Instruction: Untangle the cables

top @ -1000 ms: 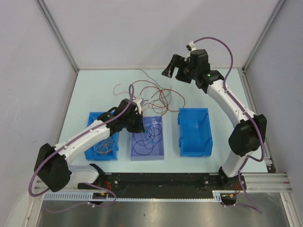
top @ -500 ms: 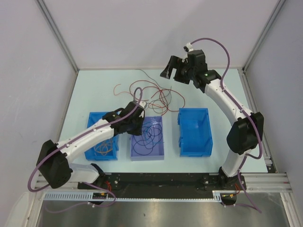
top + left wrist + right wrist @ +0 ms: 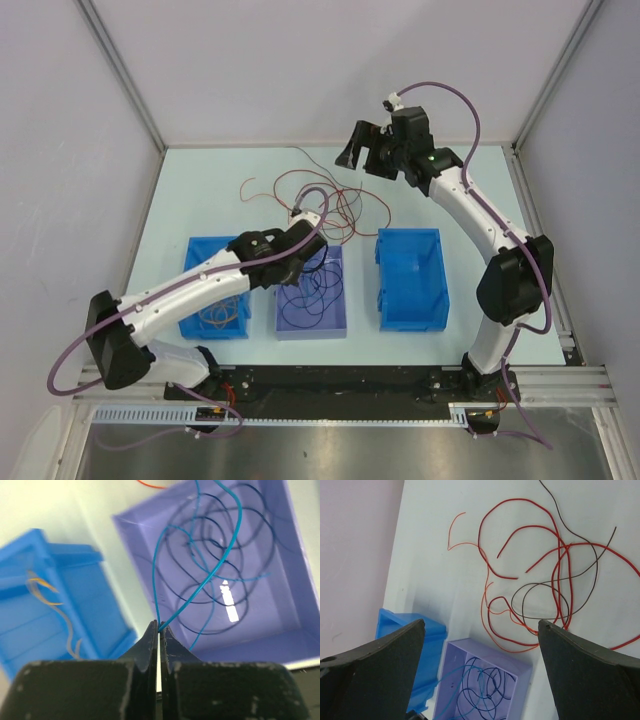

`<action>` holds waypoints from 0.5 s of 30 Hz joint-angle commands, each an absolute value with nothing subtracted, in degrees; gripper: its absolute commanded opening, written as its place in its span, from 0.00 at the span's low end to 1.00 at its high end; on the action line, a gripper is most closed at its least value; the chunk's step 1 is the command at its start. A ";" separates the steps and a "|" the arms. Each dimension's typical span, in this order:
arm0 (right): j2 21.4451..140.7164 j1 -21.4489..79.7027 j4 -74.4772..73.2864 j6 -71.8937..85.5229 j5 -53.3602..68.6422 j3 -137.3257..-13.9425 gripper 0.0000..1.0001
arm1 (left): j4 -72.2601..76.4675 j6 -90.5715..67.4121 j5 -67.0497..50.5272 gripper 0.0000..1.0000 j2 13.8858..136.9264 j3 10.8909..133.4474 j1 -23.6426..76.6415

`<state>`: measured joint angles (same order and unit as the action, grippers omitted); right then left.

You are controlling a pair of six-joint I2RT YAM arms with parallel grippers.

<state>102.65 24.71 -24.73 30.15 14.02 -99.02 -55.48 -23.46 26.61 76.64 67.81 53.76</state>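
Grips a thin teal cable (image 3: 223, 561) with left fingers (image 3: 158, 632) closed tight, above the purple bin (image 3: 300, 595) holding coiled navy loops (image 3: 200, 545). Holds right fingers (image 3: 362, 155) spread wide and empty over the desk (image 3: 435, 570), above hair-thin red, orange and brown cables (image 3: 568, 585) sprawled in overlapping curls. Shows tan strands (image 3: 57, 607) in the blue bin (image 3: 95, 600).

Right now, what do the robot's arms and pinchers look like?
The left arm and right arm are smooth white tubes with chunky black joints. A purple hose loops along each. The left gripper and right gripper have flat black fingers.
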 commanded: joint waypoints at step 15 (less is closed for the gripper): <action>103.01 24.61 -24.17 29.36 14.23 -101.25 1.00 | -73.56 -25.40 41.57 0.01 77.51 85.16 60.11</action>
